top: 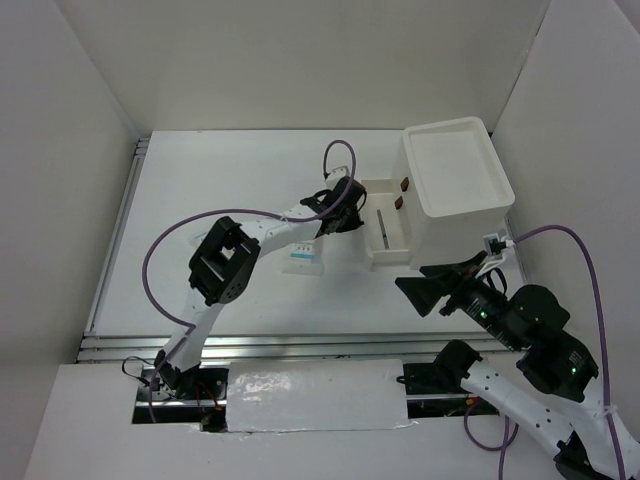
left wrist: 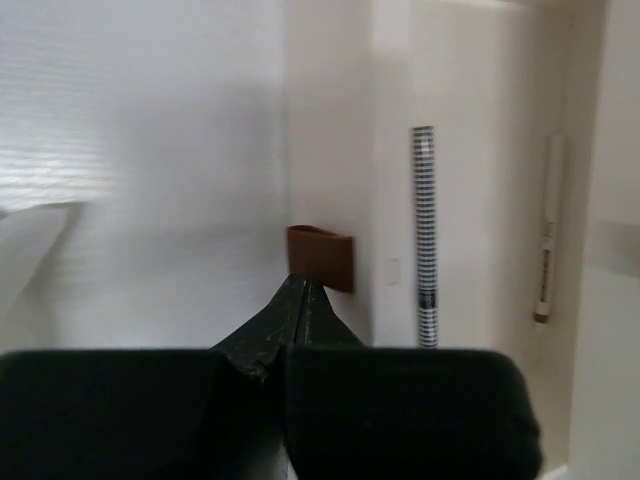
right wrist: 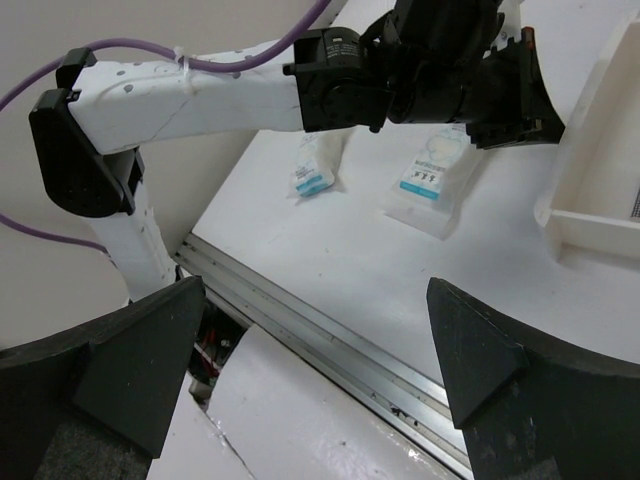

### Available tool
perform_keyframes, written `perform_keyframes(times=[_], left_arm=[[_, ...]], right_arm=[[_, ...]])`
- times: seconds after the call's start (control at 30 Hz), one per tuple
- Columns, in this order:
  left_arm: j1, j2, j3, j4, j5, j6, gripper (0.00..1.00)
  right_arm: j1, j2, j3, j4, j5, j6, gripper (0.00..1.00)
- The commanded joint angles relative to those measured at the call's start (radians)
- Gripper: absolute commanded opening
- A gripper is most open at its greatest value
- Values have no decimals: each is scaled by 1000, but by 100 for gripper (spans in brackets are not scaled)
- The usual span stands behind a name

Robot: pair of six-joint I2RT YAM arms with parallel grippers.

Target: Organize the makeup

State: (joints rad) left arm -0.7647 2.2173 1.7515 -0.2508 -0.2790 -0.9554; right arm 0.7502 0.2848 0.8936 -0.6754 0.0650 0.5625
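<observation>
The left gripper [left wrist: 303, 290] is closed, its tips pinching the lower edge of the brown pull tab at the side wall of the open drawer [top: 393, 247]. A thin dark pencil [left wrist: 424, 240] lies inside the drawer. Two white-and-blue packets [right wrist: 430, 175] lie on the worktop [top: 220, 190] near the drawer. The right gripper [right wrist: 310, 350] is wide open and empty, well apart from them.

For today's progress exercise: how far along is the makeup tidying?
Done: a pencil lies in the drawer. In hand: the left gripper pinches the brown pull tab at the drawer's edge. Left: two packets on the table; right gripper open.
</observation>
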Motion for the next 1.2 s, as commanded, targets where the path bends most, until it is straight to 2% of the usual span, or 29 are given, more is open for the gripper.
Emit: perform_keyframes(times=[0.0,0.2,0.43,0.6,0.87,1.03,1.17], left_arm=[[-1,8,16,192,125,84,6],[10,54,40,298,224,70,8],[16,136,83,366,270,37,12],[22,185,109,473,334,14,16],[27,265,161,533,397,-26,22],[34,255,134,559,399,-32,28],[48,243,126,570,402,-34,36]], right_arm=[[6,16,-8,22,18,-26,100],[8,28,-10,22,19,-35,100],[6,44,-13,22,16,-44,100],[8,57,-18,25,9,-52,100],[6,70,-24,30,1,-59,100],[6,71,-33,36,-2,-61,100],[6,71,-41,40,-7,-58,100]])
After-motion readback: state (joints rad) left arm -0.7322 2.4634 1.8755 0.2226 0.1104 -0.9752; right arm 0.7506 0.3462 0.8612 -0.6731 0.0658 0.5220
